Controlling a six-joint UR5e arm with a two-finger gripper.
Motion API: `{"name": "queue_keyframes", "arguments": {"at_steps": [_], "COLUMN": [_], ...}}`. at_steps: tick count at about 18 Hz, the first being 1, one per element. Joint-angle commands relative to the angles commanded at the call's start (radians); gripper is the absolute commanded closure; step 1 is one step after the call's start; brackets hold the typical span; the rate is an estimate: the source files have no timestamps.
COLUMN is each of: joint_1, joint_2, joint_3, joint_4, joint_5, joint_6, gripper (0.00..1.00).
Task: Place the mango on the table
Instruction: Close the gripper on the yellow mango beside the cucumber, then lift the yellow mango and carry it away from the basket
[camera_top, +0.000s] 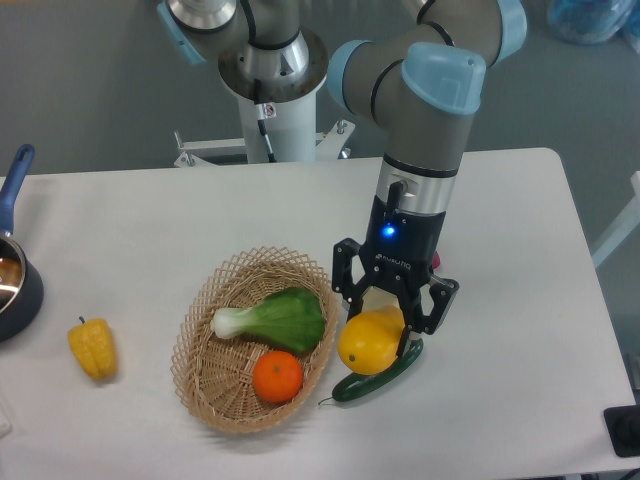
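Now gripper (377, 338) clasps mango (368, 343).

Wicker basket (205, 395) holds bok choy (275, 318), orange (277, 377); cucumber (385, 378), yellow pepper (93, 348), pot (12, 285) outside.

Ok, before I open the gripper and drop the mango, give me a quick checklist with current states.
1. Mango held in the gripper: ok, fingers close on it.
2. Mango outside the basket: ok, just right of its rim.
3. Bare table under the mango: not ok, a cucumber lies right below it.
4. Mango touching the table: no, it is held well above it.
5. Free space to shift right: ok, table there is bare.
6. Orange and bok choy undisturbed in the basket: ok.
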Motion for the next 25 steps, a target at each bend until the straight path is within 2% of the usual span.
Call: {"name": "queue_keyframes", "arguments": {"at_steps": [21, 25], "joint_1": [-0.005, -0.003], "joint_2": [-0.005, -0.005], "joint_3": [-0.020, -0.069], "joint_4": [0.003, 0.003], "joint_5": [0.008, 0.052], "joint_6": [0.015, 0.159], "gripper": [0.48, 0.48]}}
